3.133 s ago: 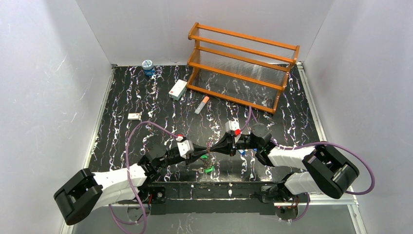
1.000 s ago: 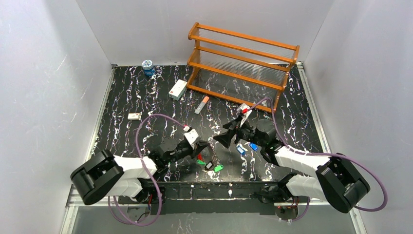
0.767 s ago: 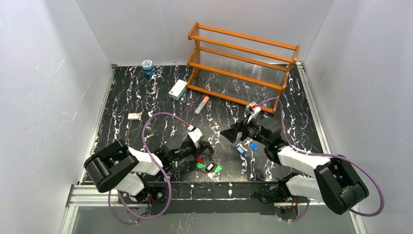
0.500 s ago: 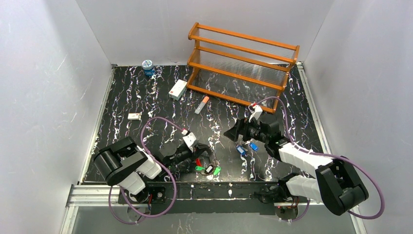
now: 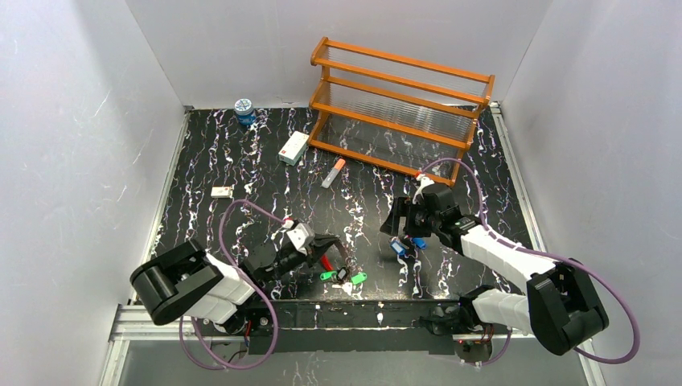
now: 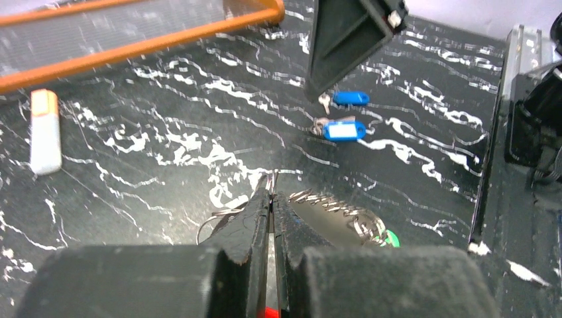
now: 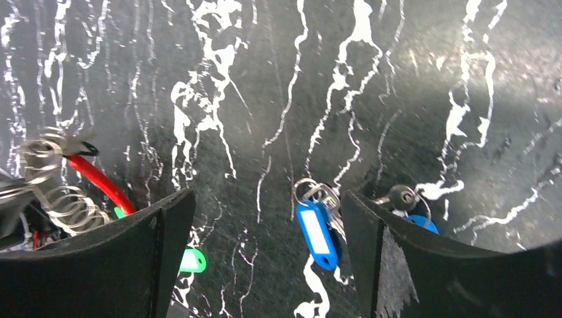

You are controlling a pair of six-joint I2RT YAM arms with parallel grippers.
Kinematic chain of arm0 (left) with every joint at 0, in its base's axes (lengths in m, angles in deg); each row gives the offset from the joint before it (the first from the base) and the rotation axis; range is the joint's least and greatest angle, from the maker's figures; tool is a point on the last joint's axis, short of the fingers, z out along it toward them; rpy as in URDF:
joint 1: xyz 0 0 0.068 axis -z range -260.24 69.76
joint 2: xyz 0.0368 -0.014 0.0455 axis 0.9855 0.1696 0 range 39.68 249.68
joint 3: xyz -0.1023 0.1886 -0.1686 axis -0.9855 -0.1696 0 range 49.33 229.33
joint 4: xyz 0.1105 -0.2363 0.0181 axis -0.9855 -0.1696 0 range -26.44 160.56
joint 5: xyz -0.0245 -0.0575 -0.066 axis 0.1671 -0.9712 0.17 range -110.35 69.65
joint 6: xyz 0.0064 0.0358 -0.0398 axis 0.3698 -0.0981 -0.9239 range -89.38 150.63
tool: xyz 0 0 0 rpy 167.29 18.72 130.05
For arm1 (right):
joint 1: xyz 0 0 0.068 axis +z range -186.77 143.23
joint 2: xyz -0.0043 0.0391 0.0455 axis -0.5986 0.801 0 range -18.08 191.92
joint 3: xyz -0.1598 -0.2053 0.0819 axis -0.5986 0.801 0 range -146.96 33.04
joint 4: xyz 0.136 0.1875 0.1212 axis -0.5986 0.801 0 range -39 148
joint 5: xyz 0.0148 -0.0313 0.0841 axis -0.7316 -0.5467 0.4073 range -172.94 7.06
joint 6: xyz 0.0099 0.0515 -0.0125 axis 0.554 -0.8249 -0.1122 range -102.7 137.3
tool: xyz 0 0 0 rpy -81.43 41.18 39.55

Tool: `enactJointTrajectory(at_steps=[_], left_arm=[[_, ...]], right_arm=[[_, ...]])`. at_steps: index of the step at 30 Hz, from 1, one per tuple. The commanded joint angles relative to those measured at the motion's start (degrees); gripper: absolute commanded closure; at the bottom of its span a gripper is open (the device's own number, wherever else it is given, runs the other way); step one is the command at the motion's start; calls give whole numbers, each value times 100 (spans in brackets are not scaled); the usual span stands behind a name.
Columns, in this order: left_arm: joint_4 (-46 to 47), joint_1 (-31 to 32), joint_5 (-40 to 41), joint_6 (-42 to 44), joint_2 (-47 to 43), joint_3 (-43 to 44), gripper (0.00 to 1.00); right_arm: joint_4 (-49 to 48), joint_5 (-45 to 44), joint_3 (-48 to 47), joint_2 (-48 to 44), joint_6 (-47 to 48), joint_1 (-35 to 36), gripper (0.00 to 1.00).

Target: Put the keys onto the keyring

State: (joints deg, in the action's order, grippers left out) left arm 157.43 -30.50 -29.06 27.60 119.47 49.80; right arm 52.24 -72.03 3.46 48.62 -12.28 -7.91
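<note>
Top external view: left gripper (image 5: 328, 244) low over the near middle of the table (image 5: 241, 161), jaws pressed together on the keyring (image 5: 336, 259).

Left wrist view:
- Fingertips (image 6: 260, 199) closed flat against each other, with a thin wire emerging at the tip.
- Red section of the loop between the fingers lower down.
- Silvery coiled section hanging in the air just beyond.

Two green keys (image 5: 326, 276) at the near side of the loop, touching or nearly touching it. Threaded or not: cannot tell.

Right gripper (image 5: 400, 223) to the right, pointing down, well apart from the left gripper. Jaws spread wide, nothing gripped.

Right wrist view:
- One blue key (image 7: 315, 233) flat on the table between the two open fingers, closer to the right-hand one.
- Second blue key (image 7: 416, 222) partly hidden behind that finger.
- Both off the loop and apart from it.

Farther back, clear of both arms: orange rack (image 5: 402, 112), orange-and-white tube (image 5: 333, 173), white box (image 5: 293, 148), blue jar (image 5: 244, 111).
</note>
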Motion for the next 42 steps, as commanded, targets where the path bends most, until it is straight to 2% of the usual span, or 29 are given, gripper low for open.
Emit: enactJointTrajectory(at_steps=[1,13,17,21,25,31,36,42], left_arm=[[524,11,179,162,-448,-30,100],[90,13,5,139,-754,-30,100],[63,12,-49,86,-754,1,100],[28,17,-77,66,-737,41,100],[-24,12,-86,50,-760,50,100],[-179,16,3,39,-798,46,100],[-247,11,18,39,-829,58,100],[-297,10,10,47,-860,85,100]], right_arm=[[872,-449,-431,-153,44,-30,12],[1256,-1865,-399,-422,-113,-81,27],[1249,-2254,-402,-363,-142,-169,38],[1141,-2044,-456,-134,-109,-424,45],[1067,-1342,-506,134,2,-795,50],[824,-437,-383,279,99,-1093,64],[770,-275,-406,555,118,-1222,75],[887,-400,-481,698,206,-1275,75]])
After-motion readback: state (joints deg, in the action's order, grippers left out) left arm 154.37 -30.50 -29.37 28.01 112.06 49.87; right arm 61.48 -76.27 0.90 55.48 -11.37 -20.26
